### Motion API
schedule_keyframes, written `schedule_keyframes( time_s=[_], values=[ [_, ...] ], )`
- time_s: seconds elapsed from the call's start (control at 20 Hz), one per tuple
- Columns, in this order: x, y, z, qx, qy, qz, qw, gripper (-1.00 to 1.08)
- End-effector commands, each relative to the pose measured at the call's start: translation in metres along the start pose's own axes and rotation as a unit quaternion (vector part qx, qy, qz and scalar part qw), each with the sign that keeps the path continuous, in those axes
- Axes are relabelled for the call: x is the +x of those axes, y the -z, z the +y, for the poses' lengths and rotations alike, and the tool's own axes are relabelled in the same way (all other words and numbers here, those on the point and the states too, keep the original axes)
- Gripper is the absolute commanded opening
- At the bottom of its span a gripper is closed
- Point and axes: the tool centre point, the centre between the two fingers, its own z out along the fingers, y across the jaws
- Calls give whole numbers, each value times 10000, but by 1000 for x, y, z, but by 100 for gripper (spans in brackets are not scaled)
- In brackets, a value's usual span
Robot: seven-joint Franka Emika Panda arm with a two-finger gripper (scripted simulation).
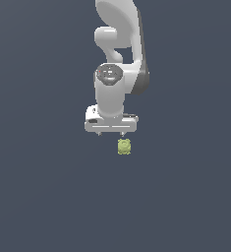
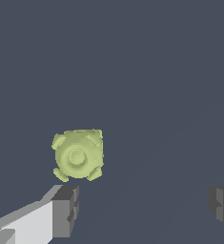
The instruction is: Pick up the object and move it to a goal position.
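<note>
Two blocky grey fingertips (image 2: pixel 66 209) are sitting closest to the wrist camera, one on a smooth white finger body, the other (image 2: pixel 223 206) showing only as a dark, squared, faceted pad at the frame's edge. They are standing far apart, so the gripper (image 2: pixel 144 209) is spread wide and is holding nothing.

Just past the white-backed finger, the object (image 2: pixel 78 155) is lying on the flat, matte slate-blue ground (image 2: pixel 170 71). It is showing as a small yellow-green lump, roundish with a squared outline, a raised ring and dimple at its centre, and little knobs sticking out at its corners. Its surface is looking dull and slightly faceted. It is lying off to one side, near that fingertip but apart from it, not centred between the two.

From the exterior view, the glossy white arm (image 1: pixel 118 44) with rounded joints and a dark grey band is pointing straight down, its wide bar-shaped gripper (image 1: pixel 110 133) hanging above the object (image 1: pixel 124 146). That little lump is appearing just below the finger toward the exterior view's right, much narrower than the bar.
</note>
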Motion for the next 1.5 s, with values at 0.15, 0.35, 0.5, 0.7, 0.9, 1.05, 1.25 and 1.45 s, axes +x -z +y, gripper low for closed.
schedule_keyframes(
  time_s=[0.15,0.35,0.5,0.7,0.9,1.05,1.25,1.45],
  values=[
    [0,-1,-3,5,39,-7,10000,100],
    [-2,-6,-12,25,197,-35,9998,100],
    [-2,-7,-17,36,275,-52,9996,100],
    [-2,-7,-16,35,268,-49,9996,100],
    [-2,-14,-22,37,268,-22,9996,100],
    [-1,-23,-30,41,265,19,9996,100],
    [0,-39,-46,50,259,95,9996,100],
    [0,-52,-58,60,253,154,9995,100]
  ],
)
